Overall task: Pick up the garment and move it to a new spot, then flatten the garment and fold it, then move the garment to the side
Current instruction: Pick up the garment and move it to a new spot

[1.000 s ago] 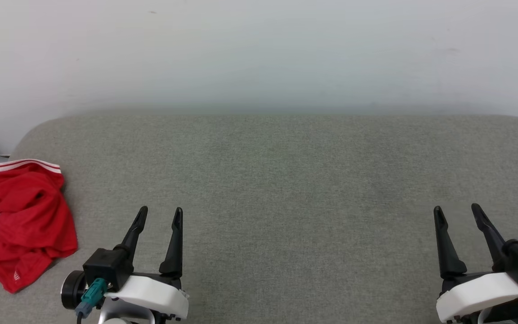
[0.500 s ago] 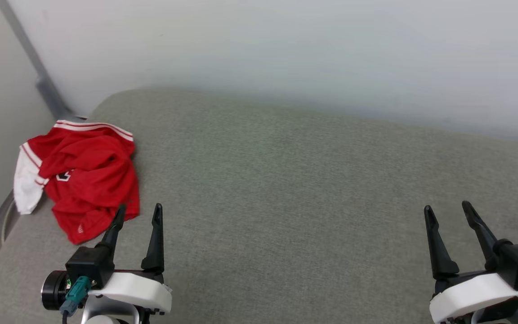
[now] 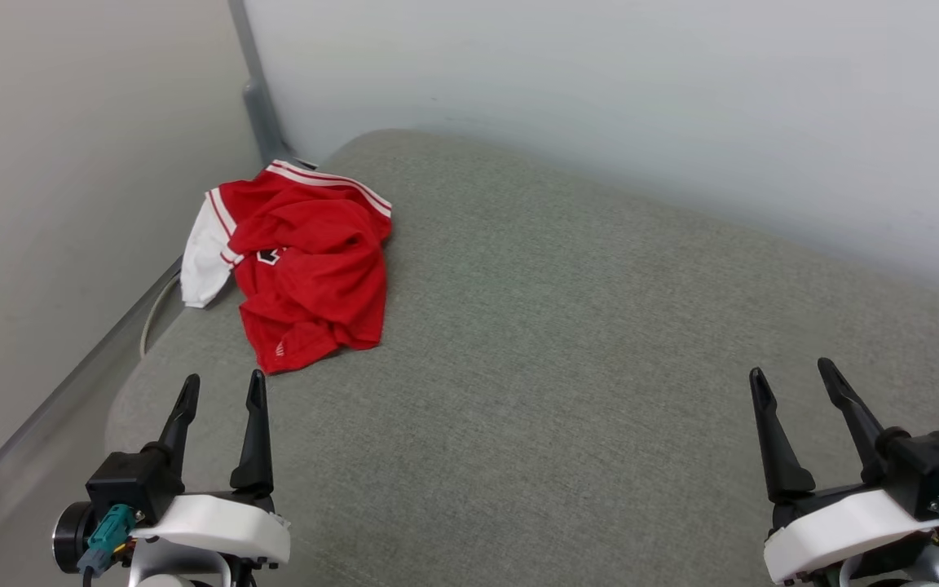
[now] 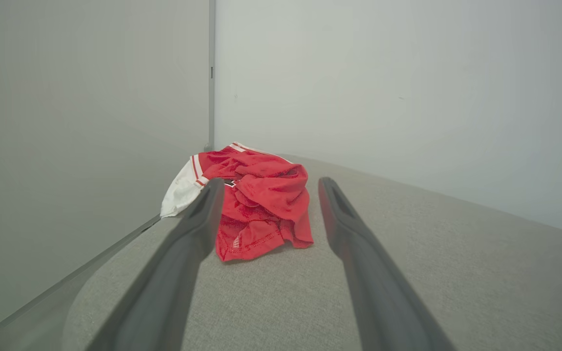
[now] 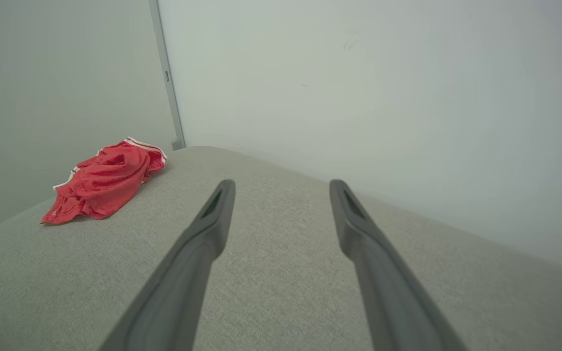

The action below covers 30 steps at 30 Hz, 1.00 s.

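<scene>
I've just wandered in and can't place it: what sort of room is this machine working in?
Probably a bare test room rather than a home: plain pale walls meet at a grey corner strip, and one crumpled red shirt lies on a wide grey fabric pad.

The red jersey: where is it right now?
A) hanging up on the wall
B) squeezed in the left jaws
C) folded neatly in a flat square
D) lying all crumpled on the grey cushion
D: the red jersey lies in a crumpled heap on the grey cushion, and the left jaws stand open and empty, apart from it.
</scene>
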Available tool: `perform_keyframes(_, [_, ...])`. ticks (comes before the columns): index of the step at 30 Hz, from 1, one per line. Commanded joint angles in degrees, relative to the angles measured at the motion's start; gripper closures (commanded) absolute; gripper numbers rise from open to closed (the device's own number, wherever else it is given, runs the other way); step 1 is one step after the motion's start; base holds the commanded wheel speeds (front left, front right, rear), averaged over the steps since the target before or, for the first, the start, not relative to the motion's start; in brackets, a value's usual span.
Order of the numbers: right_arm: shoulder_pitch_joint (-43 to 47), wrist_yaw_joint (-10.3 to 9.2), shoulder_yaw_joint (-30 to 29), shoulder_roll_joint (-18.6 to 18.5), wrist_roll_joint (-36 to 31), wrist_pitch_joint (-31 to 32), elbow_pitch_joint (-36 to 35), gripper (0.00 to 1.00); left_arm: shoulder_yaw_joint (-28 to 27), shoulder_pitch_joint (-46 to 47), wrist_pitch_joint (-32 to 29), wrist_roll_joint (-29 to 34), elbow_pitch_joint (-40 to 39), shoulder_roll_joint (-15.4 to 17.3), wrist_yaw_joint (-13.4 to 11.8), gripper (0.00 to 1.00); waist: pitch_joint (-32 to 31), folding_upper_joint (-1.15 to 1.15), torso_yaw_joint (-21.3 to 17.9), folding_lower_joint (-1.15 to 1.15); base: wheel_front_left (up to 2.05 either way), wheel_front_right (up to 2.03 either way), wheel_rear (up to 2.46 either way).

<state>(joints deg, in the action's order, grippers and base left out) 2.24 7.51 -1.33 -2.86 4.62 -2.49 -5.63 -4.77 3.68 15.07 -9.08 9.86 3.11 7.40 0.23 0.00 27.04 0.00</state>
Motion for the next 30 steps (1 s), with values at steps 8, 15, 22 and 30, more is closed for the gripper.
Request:
perform_keyframes(8, [-2.1,-0.04,1.1,0.0,-0.3,0.2,0.2,0.0,-0.9,0.3,0.1,-0.7,-0.1,0.1,0.1,0.0,1.2,0.0,3.2,0.0,0.0,0.0,0.0])
perform_keyframes(15, [-3.3,-0.04,1.1,0.0,-0.7,0.3,0.4,0.0,-1.3,2.1,0.1,-1.2,0.5,0.3,0.1,0.0,2.3,0.0,3.4,0.0,0.0,0.0,0.0])
perform_keyframes(22, [-4.4,-0.04,0.4,0.0,-0.9,1.7,-0.6,0.0,0.3,8.9,-0.9,-7.6,9.3,2.8,0.1,0.0,5.6,0.0,1.1,0.0,0.0,0.0,0.0])
perform_keyframes(30, [-8.3,-0.03,1.1,0.0,-2.9,3.4,-2.7,0.0,4.1,22.4,-10.0,-18.2,19.3,11.0,0.1,0.0,13.0,0.0,-4.2,0.0,0.0,0.0,0.0])
